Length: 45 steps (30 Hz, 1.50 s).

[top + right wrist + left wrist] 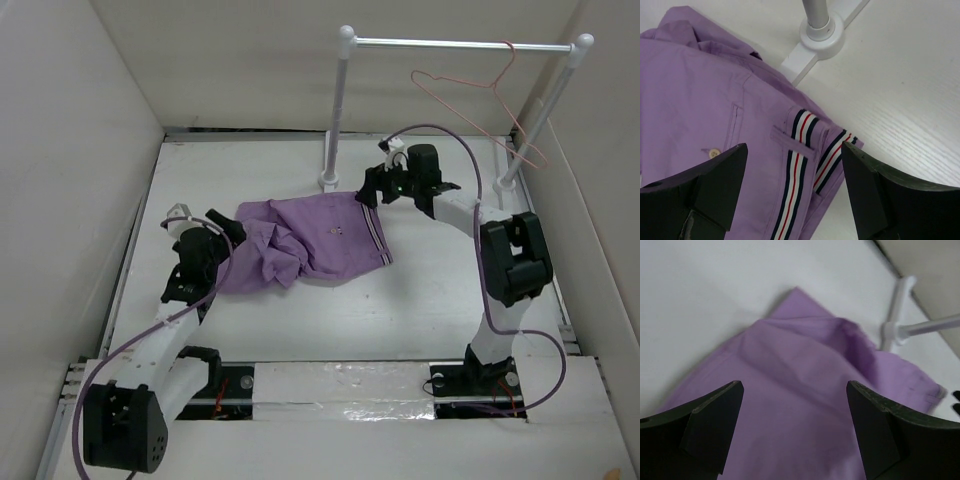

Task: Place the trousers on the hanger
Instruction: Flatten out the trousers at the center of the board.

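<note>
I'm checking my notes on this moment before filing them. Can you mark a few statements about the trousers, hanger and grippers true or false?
1. The trousers lie crumpled on the table. True.
2. The hanger lies beside them. False: it hangs from the rack's crossbar.
3. The left gripper is shut on cloth. False: it is open, holding nothing.
4. The right gripper is open over the striped waistband. True.

white table (420, 310), crumpled purple trousers (320, 240) and rack (331, 178) feet on it
</note>
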Tool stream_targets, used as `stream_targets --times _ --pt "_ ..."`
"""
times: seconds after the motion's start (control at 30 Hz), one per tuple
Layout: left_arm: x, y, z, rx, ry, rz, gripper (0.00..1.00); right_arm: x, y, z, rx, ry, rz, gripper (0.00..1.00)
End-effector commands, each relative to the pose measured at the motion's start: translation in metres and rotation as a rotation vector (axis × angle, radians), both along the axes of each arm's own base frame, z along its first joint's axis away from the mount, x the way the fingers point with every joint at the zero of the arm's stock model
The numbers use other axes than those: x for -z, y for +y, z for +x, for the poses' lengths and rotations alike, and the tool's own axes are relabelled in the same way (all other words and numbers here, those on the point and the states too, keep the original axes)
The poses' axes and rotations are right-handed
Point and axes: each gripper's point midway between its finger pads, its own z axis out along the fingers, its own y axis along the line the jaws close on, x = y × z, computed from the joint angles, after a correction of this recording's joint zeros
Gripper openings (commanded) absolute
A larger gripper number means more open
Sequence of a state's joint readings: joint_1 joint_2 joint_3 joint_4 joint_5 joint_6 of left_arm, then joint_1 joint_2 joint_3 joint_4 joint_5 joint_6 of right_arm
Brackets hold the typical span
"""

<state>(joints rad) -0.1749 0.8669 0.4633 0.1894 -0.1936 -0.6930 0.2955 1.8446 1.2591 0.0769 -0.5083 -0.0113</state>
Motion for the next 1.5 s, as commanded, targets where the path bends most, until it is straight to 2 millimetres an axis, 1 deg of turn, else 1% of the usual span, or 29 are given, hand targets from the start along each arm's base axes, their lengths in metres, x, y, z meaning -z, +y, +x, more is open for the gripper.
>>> stream_targets --times 0.0,0.03,0.17,0.23,0.27,0.33,0.4,0.5,0.57,0.67,0.7,0.77,0.8,0.83,0.9,0.93,0.97,1.0,1.03,1.1,1.13,1.2,1.23,1.3,1.33,1.37,1.4,1.43,1.47 --pt "0.034 0.01 -0.005 -0.02 0.073 -0.068 0.83 -0.022 0.014 0.022 -0.061 -0.093 0.045 0.81" --pt "0.05 0.013 -0.01 -0.025 0.105 -0.077 0.83 -0.02 0.015 0.025 -0.059 -0.091 0.044 0.81" --pt "0.08 0.017 -0.023 -0.035 0.196 -0.098 0.83 -0.003 0.017 0.031 -0.057 -0.063 0.047 0.78" --pt "0.09 0.02 -0.036 -0.051 0.224 -0.094 0.82 0.005 0.019 0.031 -0.066 -0.044 0.049 0.77" --pt "0.086 0.02 -0.038 -0.052 0.204 -0.103 0.82 0.005 0.02 0.033 -0.064 -0.043 0.049 0.75" --pt "0.096 0.021 -0.051 -0.06 0.244 -0.103 0.81 0.004 0.021 0.032 -0.069 -0.045 0.061 0.68" --pt "0.094 0.025 -0.056 -0.08 0.235 -0.092 0.81 0.004 0.025 0.027 -0.079 -0.051 0.063 0.5" --pt "0.104 0.023 -0.061 -0.075 0.244 -0.107 0.81 -0.016 0.022 0.023 -0.049 -0.087 0.097 0.2" --pt "0.109 0.022 -0.064 -0.071 0.276 -0.11 0.8 -0.041 0.02 0.022 -0.036 -0.141 0.113 0.01" --pt "0.112 0.016 -0.063 -0.048 0.277 -0.134 0.78 -0.063 0.013 0.018 -0.009 -0.186 0.1 0.0" --pt "0.112 0.013 -0.062 -0.04 0.275 -0.146 0.78 -0.084 0.01 0.013 0.001 -0.227 0.11 0.0" --pt "0.109 0.009 -0.057 -0.024 0.259 -0.169 0.75 -0.097 0.005 0.007 0.015 -0.253 0.114 0.0" --pt "0.109 0.009 -0.055 -0.026 0.255 -0.174 0.74 -0.116 0.003 0.001 0.018 -0.288 0.122 0.0" --pt "0.109 0.008 -0.053 -0.029 0.247 -0.181 0.7 -0.123 0.0 -0.004 0.022 -0.302 0.123 0.0" --pt "0.104 0.007 -0.041 -0.033 0.207 -0.2 0.46 -0.13 -0.005 -0.013 0.038 -0.317 0.128 0.0" --pt "0.1 0.007 -0.035 -0.036 0.193 -0.209 0.33 -0.146 -0.007 -0.021 0.042 -0.345 0.147 0.0" --pt "0.091 0.006 -0.025 -0.035 0.151 -0.218 0.09 -0.147 -0.008 -0.026 0.041 -0.347 0.151 0.0" --pt "0.093 0.006 -0.021 -0.043 0.158 -0.233 0.0 -0.15 -0.005 -0.033 0.032 -0.352 0.158 0.0" --pt "0.076 0.005 -0.007 -0.04 0.107 -0.244 0.0 -0.165 -0.009 -0.04 0.038 -0.38 0.165 0.0" --pt "0.064 0.004 0.008 -0.042 0.08 -0.257 0.0 -0.175 -0.014 -0.048 0.05 -0.402 0.165 0.0" --pt "0.038 0.003 0.026 -0.038 0.025 -0.269 0.0 -0.181 -0.012 -0.053 0.044 -0.407 0.162 0.0" --pt "0.024 0.001 0.043 -0.024 0.018 -0.285 0.0 -0.213 -0.016 -0.063 0.045 -0.466 0.167 0.0" --pt "-0.009 0.0 0.062 -0.018 -0.043 -0.294 0.0 -0.219 -0.016 -0.071 0.038 -0.468 0.153 0.0" --pt "-0.022 0.012 0.079 -0.043 -0.024 -0.302 0.0 -0.254 -0.025 -0.088 0.066 -0.544 0.147 0.0" --pt "-0.063 0.016 0.095 -0.042 -0.091 -0.302 0.0 -0.267 -0.033 -0.095 0.083 -0.569 0.129 0.0" --pt "-0.074 0.022 0.097 -0.053 -0.091 -0.299 0.0 -0.277 -0.038 -0.103 0.107 -0.596 0.123 0.0" --pt "-0.099 0.032 0.098 -0.071 -0.141 -0.293 0.0 -0.306 -0.05 -0.124 0.131 -0.672 0.14 0.0" --pt "-0.142 0.034 0.102 -0.066 -0.222 -0.285 0.0 -0.302 -0.059 -0.133 0.154 -0.67 0.12 0.0" --pt "-0.157 0.042 0.098 -0.09 -0.237 -0.256 0.0 -0.309 -0.07 -0.139 0.204 -0.694 0.119 0.0"
